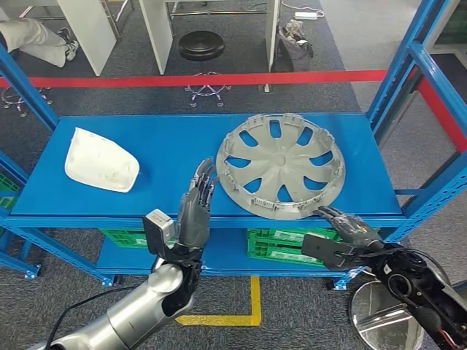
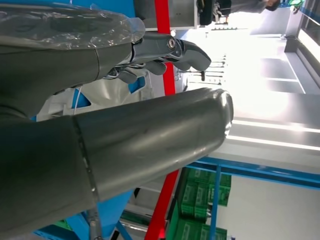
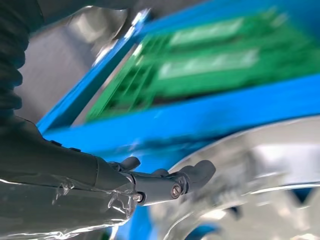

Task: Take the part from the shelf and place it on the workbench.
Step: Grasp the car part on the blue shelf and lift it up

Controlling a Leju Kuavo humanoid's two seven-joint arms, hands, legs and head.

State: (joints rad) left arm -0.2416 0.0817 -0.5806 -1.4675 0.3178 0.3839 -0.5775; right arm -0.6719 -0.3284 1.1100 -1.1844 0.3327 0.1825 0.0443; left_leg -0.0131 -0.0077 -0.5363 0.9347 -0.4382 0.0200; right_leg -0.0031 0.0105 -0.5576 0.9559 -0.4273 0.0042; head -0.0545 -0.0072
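Note:
A grey wheel cover (image 1: 281, 165) lies flat on the blue shelf (image 1: 165, 146), right of its middle. My left hand (image 1: 196, 207) is raised over the shelf's front edge, its fingers stretched out with their tips just left of the cover's rim and holding nothing. My right hand (image 1: 348, 227) reaches in at the cover's near right rim, fingers extended at the front edge. In the right wrist view those fingers (image 3: 166, 180) lie along the silver rim (image 3: 264, 170); no grip shows. In the left wrist view the left hand's fingers (image 2: 166, 52) are straight.
A white moulded part (image 1: 100, 161) lies on the shelf's left side. Green crates (image 1: 281, 244) sit on the lower shelf. Blue uprights (image 1: 407, 65) frame the right side. A black stool (image 1: 201, 47) and a red floor line (image 1: 220, 78) are behind the shelf.

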